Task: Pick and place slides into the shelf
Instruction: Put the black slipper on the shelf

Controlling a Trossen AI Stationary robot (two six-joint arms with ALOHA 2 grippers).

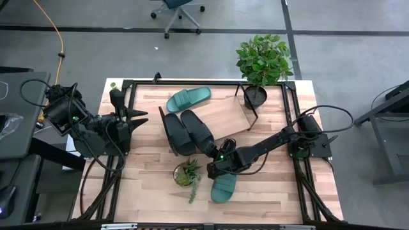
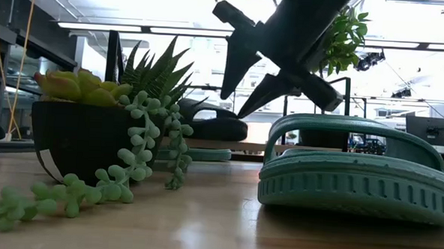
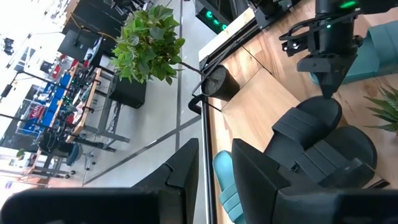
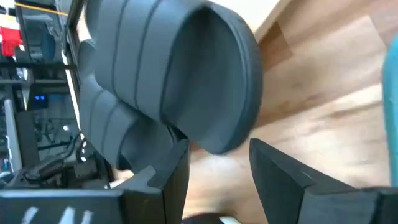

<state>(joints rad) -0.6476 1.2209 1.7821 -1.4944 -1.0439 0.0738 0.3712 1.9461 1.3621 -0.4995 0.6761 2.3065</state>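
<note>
Two black slides (image 1: 186,131) lie side by side on the left part of the slanted light-wood shelf (image 1: 235,115). One teal slide (image 1: 188,98) lies on the table beyond them. The other teal slide (image 1: 223,186) lies sole-down near the near edge and fills the right of the low view (image 2: 355,175). My right gripper (image 1: 211,155) is open. It hovers above the table at the near end of the right black slide (image 4: 205,81), with its fingers just short of that end. My left gripper (image 1: 142,118) waits nearly closed at the table's left, pointing toward the slides (image 3: 311,143).
A small succulent pot (image 1: 186,174) stands near the near edge, just left of the near teal slide and close to my right gripper. A tall leafy plant in a black pot (image 1: 257,89) stands at the far right, beside the shelf's right end. Bare tabletop lies near left.
</note>
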